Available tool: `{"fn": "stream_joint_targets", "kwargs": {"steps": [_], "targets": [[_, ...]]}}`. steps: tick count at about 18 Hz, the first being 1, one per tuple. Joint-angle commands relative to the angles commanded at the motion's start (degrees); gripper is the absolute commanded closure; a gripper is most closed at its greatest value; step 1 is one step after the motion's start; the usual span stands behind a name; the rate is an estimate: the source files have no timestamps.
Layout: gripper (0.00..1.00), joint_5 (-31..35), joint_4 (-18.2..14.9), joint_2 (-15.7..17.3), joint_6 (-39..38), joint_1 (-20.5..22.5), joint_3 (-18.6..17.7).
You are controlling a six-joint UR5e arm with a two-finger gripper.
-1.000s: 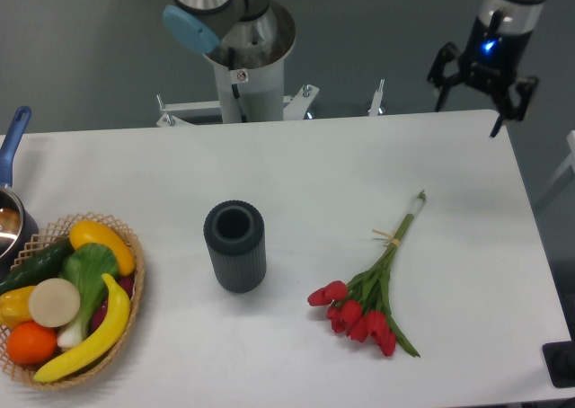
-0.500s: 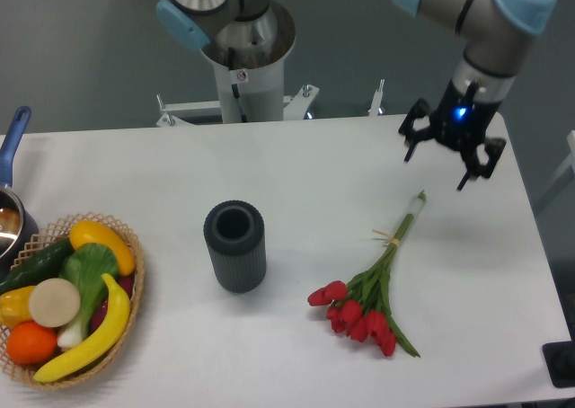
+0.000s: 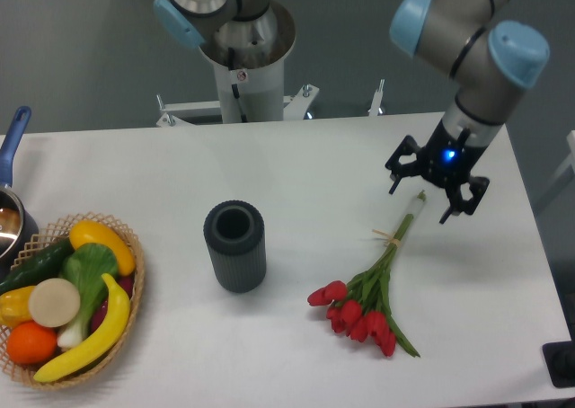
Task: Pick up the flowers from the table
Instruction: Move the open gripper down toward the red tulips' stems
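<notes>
Your gripper [image 3: 420,202] hangs with its jaws spread wide, one dark finger on each side of the pale stem end of the flowers [image 3: 373,285]. It holds nothing, and the fingertips are still well above the stems. A blue light glows on the wrist above the fingers.

The flowers lie flat on the table [image 3: 296,174], stems slanting up to the right toward your gripper, red heads down near the front edge.

Compared with half a second ago, your gripper has come down and to the left from near the table's far right corner to sit over the stem end; the flowers have not shifted.

Well to the left stand a dark ribbed cup [image 3: 235,245] and, at the left edge, a basket of fruit and vegetables [image 3: 66,297].
</notes>
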Motion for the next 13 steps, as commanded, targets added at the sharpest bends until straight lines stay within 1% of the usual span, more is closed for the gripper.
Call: {"fn": "stream_joint_targets", "kwargs": {"steps": [2, 3, 7, 10, 12, 13], "targets": [[0.00, 0.26, 0.00, -1.59, -2.45, -0.79, 1.06], [0.00, 0.26, 0.00, -1.85, -3.34, -0.97, 1.41], [0.00, 0.09, 0.17, -3.52, -4.05, -1.84, 1.50], [0.00, -0.09, 3.33, -4.58, -4.40, -2.11, 1.24], [0.00, -0.52, 4.83, -5.80, -7.72, -3.33, 1.50], [0.00, -0.61, 6.14, -6.42, -8.87, -3.60, 1.50]]}}
